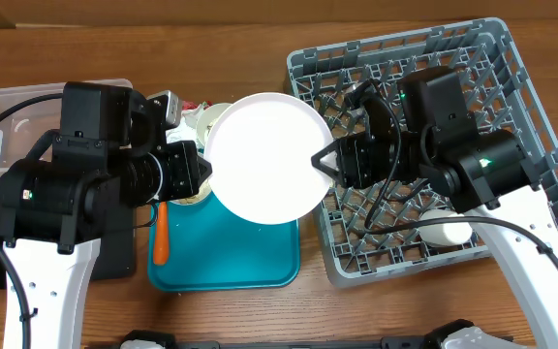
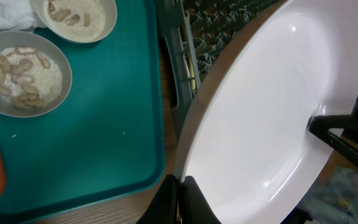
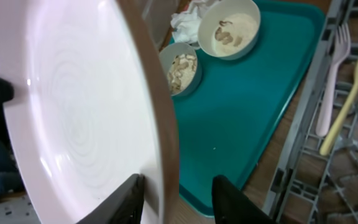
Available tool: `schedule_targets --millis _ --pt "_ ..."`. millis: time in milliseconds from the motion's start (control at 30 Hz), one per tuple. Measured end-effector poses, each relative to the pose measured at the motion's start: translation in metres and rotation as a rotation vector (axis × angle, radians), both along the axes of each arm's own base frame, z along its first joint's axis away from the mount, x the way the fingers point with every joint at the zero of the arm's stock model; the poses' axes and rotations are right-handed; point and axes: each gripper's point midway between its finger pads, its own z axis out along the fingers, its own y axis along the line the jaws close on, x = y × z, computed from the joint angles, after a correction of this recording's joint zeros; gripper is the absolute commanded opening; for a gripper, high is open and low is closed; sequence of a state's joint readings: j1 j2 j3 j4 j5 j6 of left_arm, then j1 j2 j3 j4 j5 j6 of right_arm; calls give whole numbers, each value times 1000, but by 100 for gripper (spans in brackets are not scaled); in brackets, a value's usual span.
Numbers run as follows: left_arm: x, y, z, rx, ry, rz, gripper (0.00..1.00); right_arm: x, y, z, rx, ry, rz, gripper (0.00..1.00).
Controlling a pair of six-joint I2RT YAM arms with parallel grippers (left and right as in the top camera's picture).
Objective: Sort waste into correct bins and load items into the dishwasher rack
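Plate position: You have the plate (image 1: 264, 155) raised over the middle of the tabletop, above the far end of the teal tray (image 1: 231, 267). From overhead it sits face up and close to level.
Left pincer: Your left pincer (image 1: 200, 167) is closed tight on the plate's left rim. The left wrist view shows both fingers nipped together on the edge.
Right pincer: Your right pincer (image 1: 324, 161) stands at the opposite rim with its jaws spread and the edge between them. The right wrist view shows a gap on either side, so it grips nothing.
Governing relation: The rack (image 1: 541, 116) lies toward the right edge of the tabletop, just beyond the right pincer. A line drawn across the plate from pincer to pincer points at it. Your right arm is the nearer.
Step judged: A handover from left to right, not yet complete.
Requirement: Close the right pincer on the rim before you release the left.
Risk: With a single pinch on a wide plate, it may tilt or slip.
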State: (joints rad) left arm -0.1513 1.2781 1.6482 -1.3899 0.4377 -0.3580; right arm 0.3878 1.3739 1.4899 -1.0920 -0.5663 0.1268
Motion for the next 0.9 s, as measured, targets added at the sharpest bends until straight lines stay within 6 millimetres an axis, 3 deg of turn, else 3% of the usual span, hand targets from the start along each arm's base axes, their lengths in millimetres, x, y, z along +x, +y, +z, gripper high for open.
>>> schedule_targets --millis 167,467,500,567,600,767,900 --pt "0 1 1 9 -13 -10 49 5 -9 -6 -48 4 -55 25" --pt "2 5 -1 38 -19 2 53 1 -48 -8 -151 16 -201 22" --pt "2 6 -2 44 -19 6 53 1 -53 -8 -158 21 -216 23" --pt "0 12 -5 73 -3 21 55 0 -60 -11 -173 39 -238 38" --pt "-4 16 -9 95 18 30 56 -1 -62 -12 -179 44 -240 44" --pt "-22 36 -31 201 131 88 53 -3 -66 -15 -193 59 -252 49" --pt "-37 44 -76 254 290 138 55 -4 -66 -13 -188 60 -261 51"
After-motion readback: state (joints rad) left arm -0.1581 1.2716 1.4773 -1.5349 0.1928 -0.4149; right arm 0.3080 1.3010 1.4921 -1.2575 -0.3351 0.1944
